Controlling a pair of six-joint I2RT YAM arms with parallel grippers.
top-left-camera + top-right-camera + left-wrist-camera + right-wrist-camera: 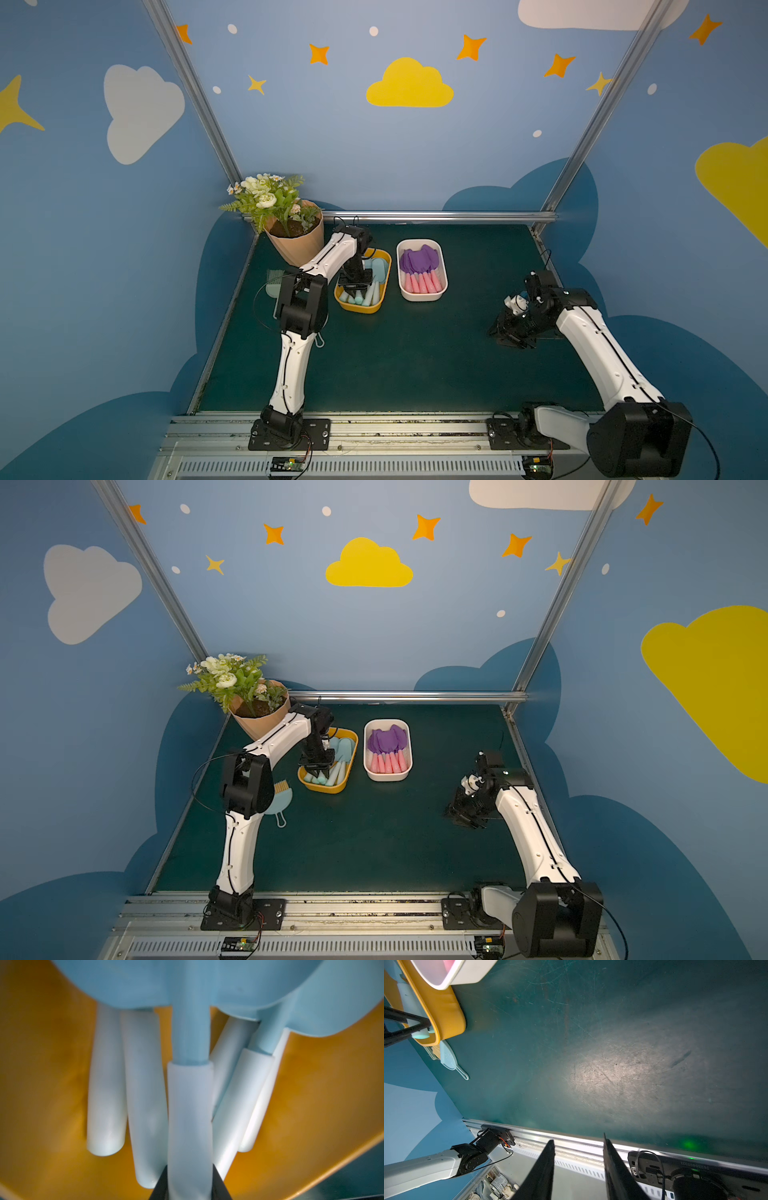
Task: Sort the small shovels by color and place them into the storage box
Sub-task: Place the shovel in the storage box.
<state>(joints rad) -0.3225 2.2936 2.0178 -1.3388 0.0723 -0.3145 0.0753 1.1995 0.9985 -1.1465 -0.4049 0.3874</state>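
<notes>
1. The walls (374, 158) close me in on three sides. They are blue, painted with white and yellow clouds, orange and yellow stars and pale dots, and darker blue cloud shapes run along their base.
2. The counter (415, 353) is a dark green mat. My right wrist view shows it scuffed and scratched, with a bright patch of light on it. Aluminium posts (195, 91) rise from its far corners, and a metal rail (415, 428) along its near edge carries both my arm bases.
3. A peach flowerpot (297, 245) with white blooms and green leaves stands in the far left corner.
4. The yellow tub (388, 266) sits left of centre towards the back. The white tub (444, 274) is just beside it on the right, not touching.
5. The blue shovels (376, 268) lie in the yellow tub and the purple shovels (417, 262) in the white tub. All handles point towards the near edge.
6. A light blue dustpan (449, 1057) and a brush (435, 1051) lie together on the counter by the left wall, near the yellow tub.
7. My left pincer (189, 1176) is down inside the yellow tub, opening around the mint handle of one blue shovel (190, 1105) that rests on top of the others.
8. My right pincer (578, 1138) hangs low over bare counter on the right side. It is released, with nothing between its fingers.
</notes>
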